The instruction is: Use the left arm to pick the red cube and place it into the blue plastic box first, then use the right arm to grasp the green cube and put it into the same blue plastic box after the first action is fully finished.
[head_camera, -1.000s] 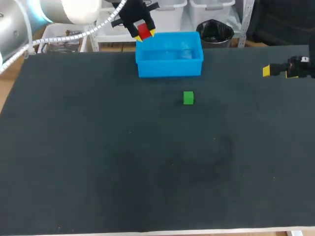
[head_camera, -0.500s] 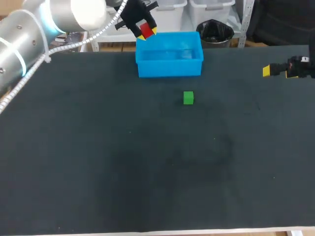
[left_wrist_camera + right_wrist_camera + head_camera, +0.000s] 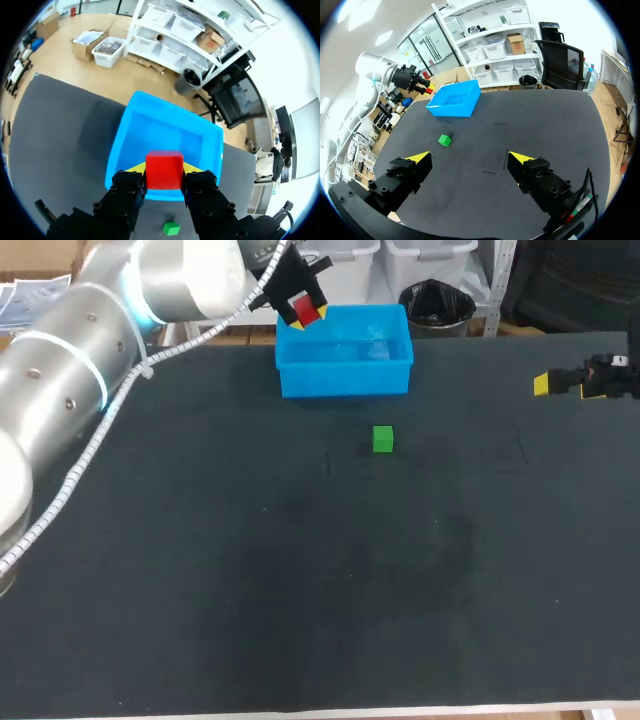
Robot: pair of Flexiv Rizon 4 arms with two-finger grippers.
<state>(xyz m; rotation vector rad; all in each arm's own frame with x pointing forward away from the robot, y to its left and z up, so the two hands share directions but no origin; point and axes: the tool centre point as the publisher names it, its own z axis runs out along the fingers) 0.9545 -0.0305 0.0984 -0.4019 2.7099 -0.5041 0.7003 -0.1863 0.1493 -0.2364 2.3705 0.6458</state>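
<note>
My left gripper [image 3: 306,314] is shut on the red cube [image 3: 304,309] and holds it in the air over the left end of the blue plastic box [image 3: 345,353]. In the left wrist view the red cube [image 3: 164,170] sits between the yellow tips of the left gripper [image 3: 164,171], with the blue box [image 3: 165,140] below and ahead. The green cube [image 3: 383,439] lies on the table in front of the box and also shows in the views of both wrists [image 3: 171,228] [image 3: 444,140]. My right gripper [image 3: 541,384] hangs open at the far right, apart from everything [image 3: 470,159].
The dark table [image 3: 300,570] spreads wide in front of the box. The left arm [image 3: 90,350] crosses the table's back left corner.
The left gripper has carried the red cube a little to the right, further over the box's left end. The left arm has swung more into view. The right arm has kept still.
</note>
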